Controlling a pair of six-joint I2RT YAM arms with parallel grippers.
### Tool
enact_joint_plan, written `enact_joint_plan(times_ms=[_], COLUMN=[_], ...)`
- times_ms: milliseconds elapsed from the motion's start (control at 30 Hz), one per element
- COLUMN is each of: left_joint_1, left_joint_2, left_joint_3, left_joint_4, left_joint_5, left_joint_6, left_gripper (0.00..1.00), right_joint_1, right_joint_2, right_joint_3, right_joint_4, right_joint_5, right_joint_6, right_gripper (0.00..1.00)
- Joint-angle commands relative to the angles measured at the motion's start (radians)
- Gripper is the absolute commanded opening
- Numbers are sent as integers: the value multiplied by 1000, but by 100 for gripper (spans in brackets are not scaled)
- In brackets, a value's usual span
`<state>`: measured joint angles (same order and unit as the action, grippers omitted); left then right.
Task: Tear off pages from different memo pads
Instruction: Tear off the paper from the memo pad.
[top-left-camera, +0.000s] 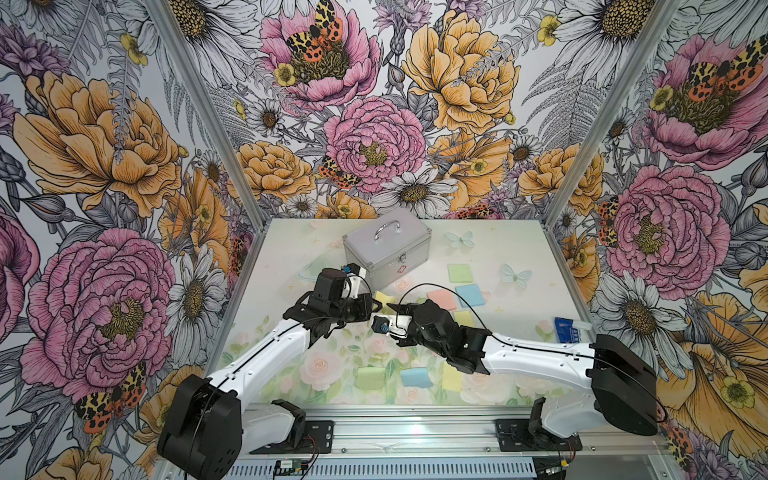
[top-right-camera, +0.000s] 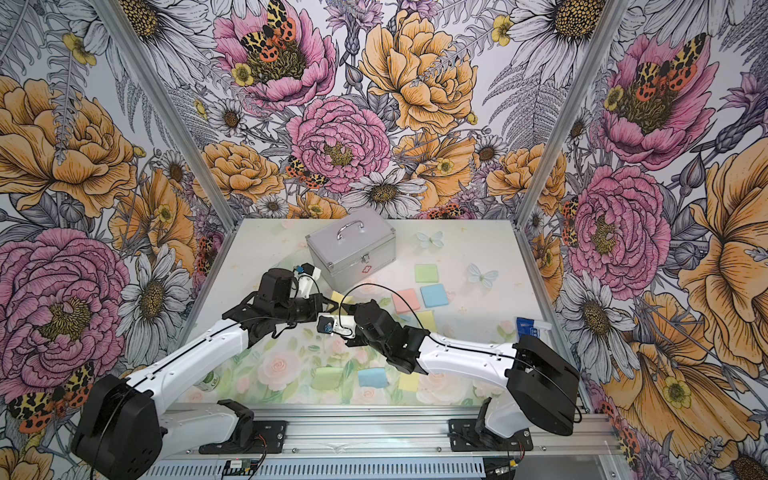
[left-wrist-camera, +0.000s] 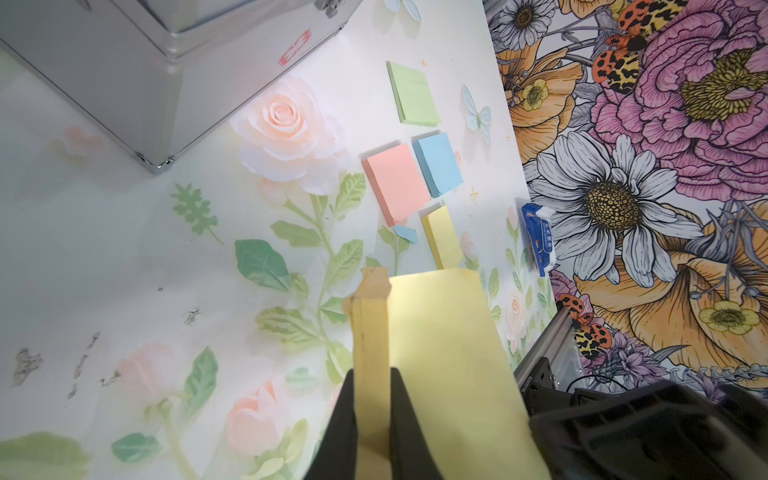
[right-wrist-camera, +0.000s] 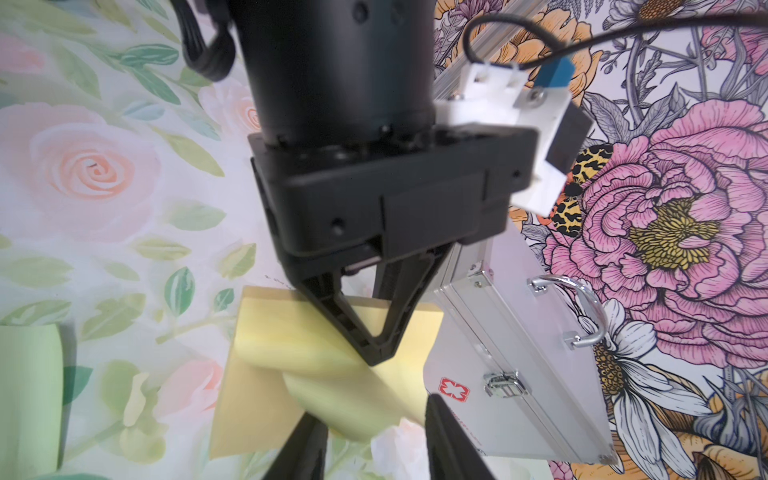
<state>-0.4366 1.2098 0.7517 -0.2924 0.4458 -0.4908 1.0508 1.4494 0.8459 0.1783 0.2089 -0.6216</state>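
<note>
My left claw (right-wrist-camera: 376, 359) clenches the yellow memo pad (right-wrist-camera: 262, 328) at the silver case's (right-wrist-camera: 532, 365) six o'clock, while my right claw (right-wrist-camera: 374, 411) gapes around its curled page (right-wrist-camera: 332, 386), which could slip away untorn unless pinched.

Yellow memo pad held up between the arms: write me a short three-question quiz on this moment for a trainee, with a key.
1. True or false: the left gripper is shut on a yellow memo pad.
2. Loose pages lie near the front edge of the table. Which colour is missing there? A green, B salmon-pink, C blue.
3. Fill in: the right gripper is ____, with a curled yellow page passing between its jaws.
Key: 1 true. 2 B: only a green page, a blue page and a flat yellow page lie there. 3 open.
</note>
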Motion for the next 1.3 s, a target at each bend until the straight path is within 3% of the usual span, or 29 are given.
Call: enact_joint_plan(times_ms=[0,467,1267], left_joint_1=[-13,-13,-23], left_joint_2=[-18,-24,-8], left_joint_3=[20,22,24], left_joint_4=[2,4,9], left_joint_5=[-3,6,11], left_joint_6=[-5,-3,-2], left_gripper=[0,0,0], right_joint_1=[9,8,11], right_joint_2=[-10,5,14], right_joint_3=[-3,32,55], right_joint_4=[12,-146,-56], right_joint_5=[-17,-24,63], right_joint_6=[9,-160,-308], right_gripper=[42,43,49])
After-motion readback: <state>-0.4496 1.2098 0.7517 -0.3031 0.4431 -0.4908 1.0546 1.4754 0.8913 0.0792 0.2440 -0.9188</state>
